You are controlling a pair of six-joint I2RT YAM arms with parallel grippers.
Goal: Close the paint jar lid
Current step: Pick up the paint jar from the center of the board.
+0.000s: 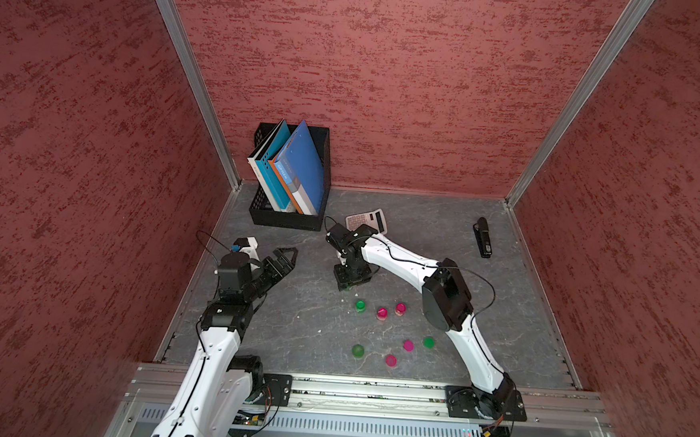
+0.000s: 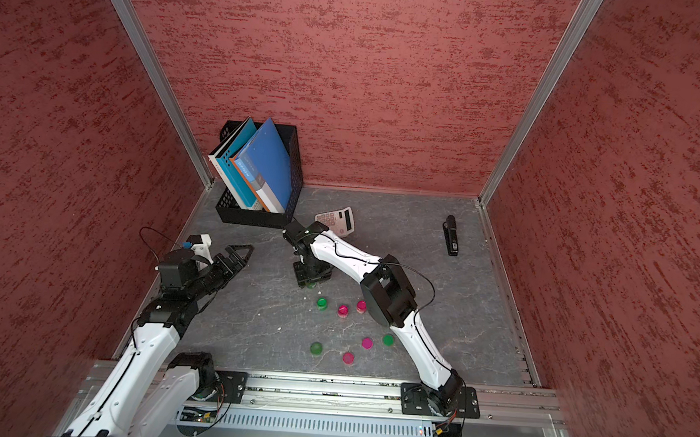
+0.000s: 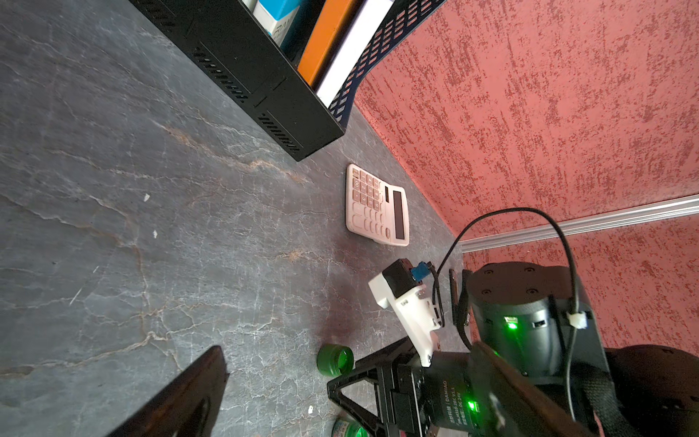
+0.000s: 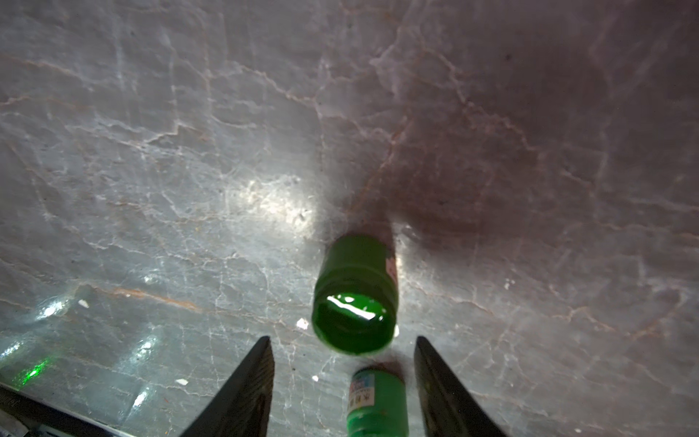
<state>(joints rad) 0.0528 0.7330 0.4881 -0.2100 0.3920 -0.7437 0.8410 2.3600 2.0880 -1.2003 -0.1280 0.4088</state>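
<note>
Straddling a labelled green jar (image 4: 378,401) near the middle of the table (image 1: 293,307), the right gripper (image 4: 343,340) has its jaws apart, clear of its sides. An open green jar (image 4: 353,299) stands just beside. The left gripper (image 1: 289,261) hangs spread wide near the left edge. Probably the grasp step, though whether this jar is capped is unclear. Next: close squarely without nudging its neighbour.

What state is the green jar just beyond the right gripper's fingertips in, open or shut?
Open: the jar stands uncovered; glossy green paint shows inside its mouth.
</note>
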